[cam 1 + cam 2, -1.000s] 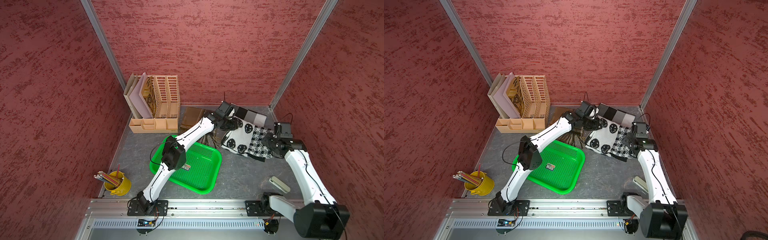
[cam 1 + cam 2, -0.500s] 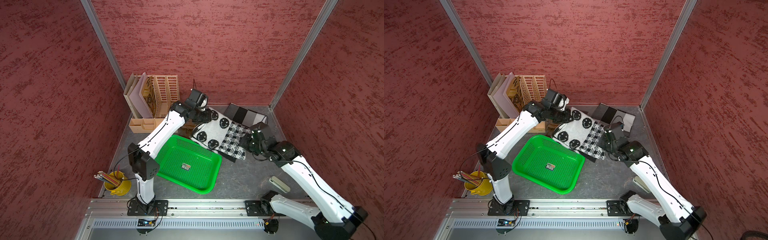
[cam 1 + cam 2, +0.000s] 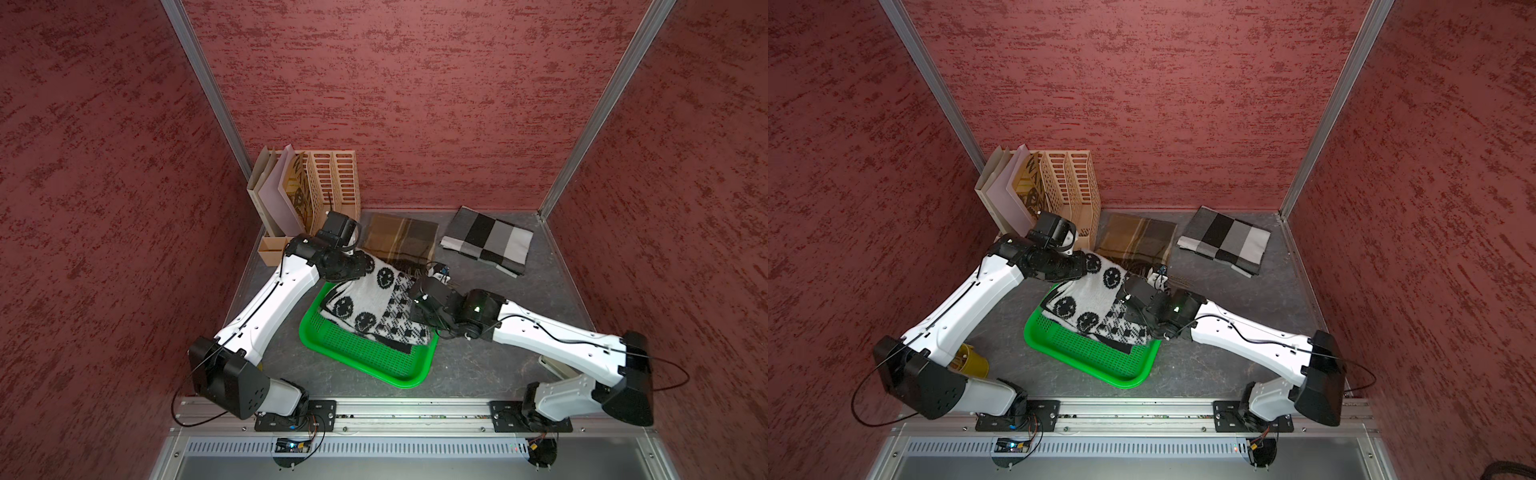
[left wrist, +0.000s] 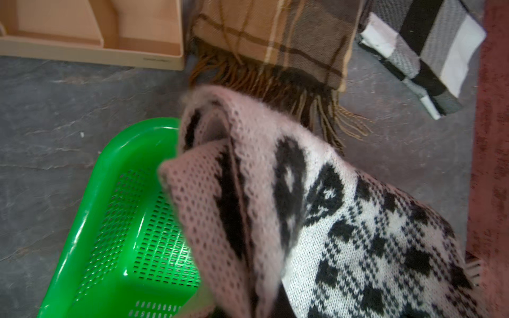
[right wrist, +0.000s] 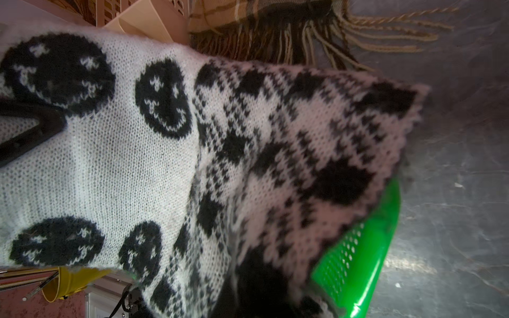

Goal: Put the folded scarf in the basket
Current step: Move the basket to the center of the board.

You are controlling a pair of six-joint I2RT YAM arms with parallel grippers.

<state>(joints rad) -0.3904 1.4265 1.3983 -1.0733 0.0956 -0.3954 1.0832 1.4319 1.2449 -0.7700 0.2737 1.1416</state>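
**Operator:** Item and place?

**Keeper:** One knitted scarf (image 3: 374,307), white with black smiley faces and a black check, folded in layers. It hangs over the far half of the basket (image 3: 409,380), with its top edge raised above the far rim. I cannot tell whether the lower fold touches the basket floor. The near half of the basket shows bare mesh.

**Operator:** Held by?

**Keeper:** Two holds. Your left gripper (image 3: 360,266) is pinched shut on the corner above the basket's far left corner. Your right gripper (image 3: 415,305) is pinched shut on the edge above the basket's right rim. Both wrist views show the knit bunched up close.

**Operator:** How will it handle?

**Keeper:** My judgement:
- It looks light, soft and limp, so it sags between your two holds.
- The fuzzy open knit is unlikely to slip, but it may snag on the mesh or a fingertip.
- It won't break, though the layers could slide apart if you pinch only the top one.
- Best hold is two corners of one folded edge, with every layer inside the pinch.

**Operator:** Neighbours?

**Keeper:**
- A brown checked cloth (image 3: 401,239) lies just beyond the basket's far rim, its fringe close to the scarf.
- A grey checked cloth (image 3: 486,241) lies beyond the basket's far right corner, well apart.
- A file rack (image 3: 328,187) stands beyond the basket's far left corner
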